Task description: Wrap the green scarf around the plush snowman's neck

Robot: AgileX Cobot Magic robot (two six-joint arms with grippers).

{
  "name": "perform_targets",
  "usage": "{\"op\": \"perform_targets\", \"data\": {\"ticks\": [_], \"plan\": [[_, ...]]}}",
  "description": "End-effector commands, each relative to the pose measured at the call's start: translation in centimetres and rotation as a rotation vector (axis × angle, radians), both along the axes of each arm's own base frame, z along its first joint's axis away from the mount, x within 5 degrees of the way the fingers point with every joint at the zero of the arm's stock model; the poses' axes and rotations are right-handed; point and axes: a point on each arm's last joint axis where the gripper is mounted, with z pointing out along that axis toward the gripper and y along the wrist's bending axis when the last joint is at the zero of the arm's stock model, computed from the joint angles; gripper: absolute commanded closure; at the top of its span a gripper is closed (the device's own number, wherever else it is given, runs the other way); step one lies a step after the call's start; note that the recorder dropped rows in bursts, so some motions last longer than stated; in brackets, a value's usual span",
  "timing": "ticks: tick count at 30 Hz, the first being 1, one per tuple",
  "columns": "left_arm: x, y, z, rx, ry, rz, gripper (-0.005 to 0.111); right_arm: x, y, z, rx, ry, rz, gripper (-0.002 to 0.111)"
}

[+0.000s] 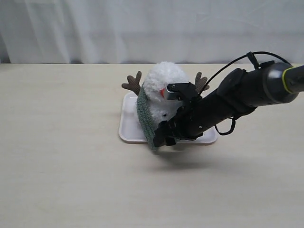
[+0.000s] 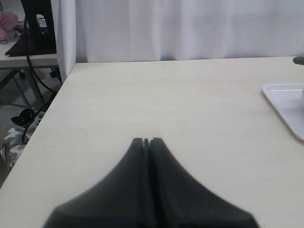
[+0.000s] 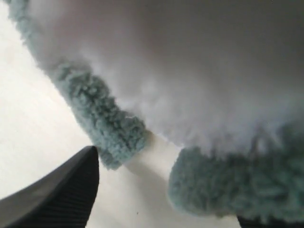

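Plush snowman [image 1: 164, 78]: white, orange nose, brown twig arms; sits on white tray [image 1: 127, 129] at mid-bench [image 1: 71, 180]. Green scarf [image 1: 143, 113]: draped down the snowman's 9 o'clock side, from beside the head to the tray's 6 o'clock rim. Right claw [image 1: 165, 134]: reaches in from 3 o'clock to the snowman's 6 o'clock; fingers spread wide, released, scarf ends between them. Left claw [image 2: 145, 141]: clenched, empty, well above the bench, tray corner nearby.
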Motion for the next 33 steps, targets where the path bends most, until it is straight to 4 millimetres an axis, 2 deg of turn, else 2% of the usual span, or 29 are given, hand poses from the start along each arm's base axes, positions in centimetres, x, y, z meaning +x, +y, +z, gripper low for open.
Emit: {"op": "perform_targets", "data": {"ticks": [1, 9, 14, 20, 25, 28, 33], "plan": [[0.0, 0.0, 0.1, -0.004, -0.012, -0.007, 0.107, -0.4, -0.6, 1.4, -0.028, 0.011, 0.020, 0.039], [0.0, 0.0, 0.1, -0.004, -0.014, -0.007, 0.107, -2.2, -2.3, 4.3, -0.171, 0.113, 0.022, 0.039], [0.0, 0.0, 0.1, -0.004, -0.014, -0.007, 0.107, -3.4, -2.4, 5.4, -0.168, 0.176, 0.070, 0.039], [0.0, 0.0, 0.1, -0.004, -0.014, -0.007, 0.107, -4.1, -2.5, 7.5, -0.153, 0.146, 0.078, 0.040], [0.0, 0.0, 0.1, -0.004, -0.014, -0.007, 0.107, -3.8, -3.6, 9.9, -0.221, 0.001, -0.007, 0.053], [0.0, 0.0, 0.1, -0.004, -0.014, -0.007, 0.107, -3.5, -4.7, 10.9, -0.300, -0.063, -0.115, 0.061], [0.0, 0.0, 0.1, -0.004, -0.014, -0.007, 0.107, -2.0, -7.9, 10.9, -0.374, -0.106, -0.305, 0.070]]}}
